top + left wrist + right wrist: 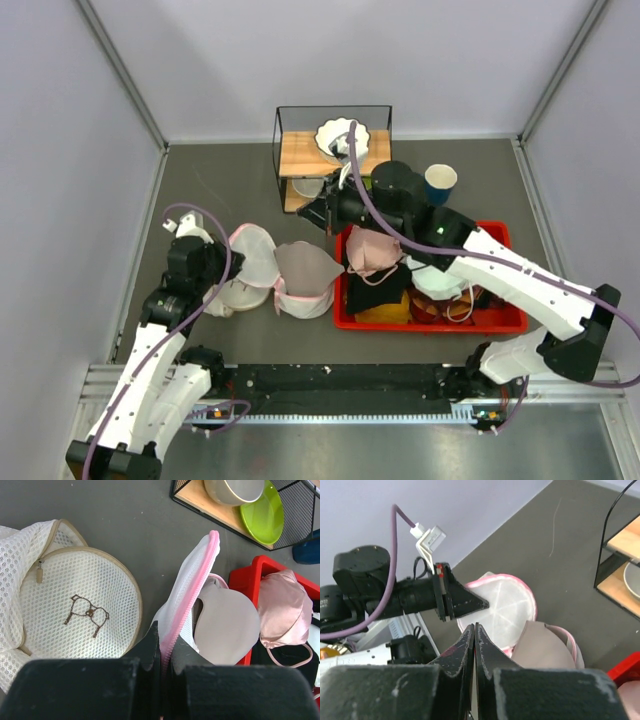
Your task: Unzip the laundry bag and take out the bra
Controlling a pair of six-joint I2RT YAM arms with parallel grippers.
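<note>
The laundry bag (258, 258) lies unzipped and open on the dark table, its white mesh lid standing up. My left gripper (232, 266) is shut on the bag's pink zipper band (200, 575), seen between my jaws in the left wrist view (165, 645). The bra (305, 268) shows as a dusty-pink cup standing in the bag's open half, also in the left wrist view (225, 625) and the right wrist view (545, 647). My right gripper (312, 214) is shut and empty, hovering above the bag (502, 605), jaws together (475, 630).
A second white mesh bag with beige trim (75, 610) lies below my left gripper. A red bin (500, 318) of clothes, with a shiny pink garment (282, 607) on top, stands right of the bag. A wire shelf with bowls (330, 150) and a blue cup (440, 183) stand behind.
</note>
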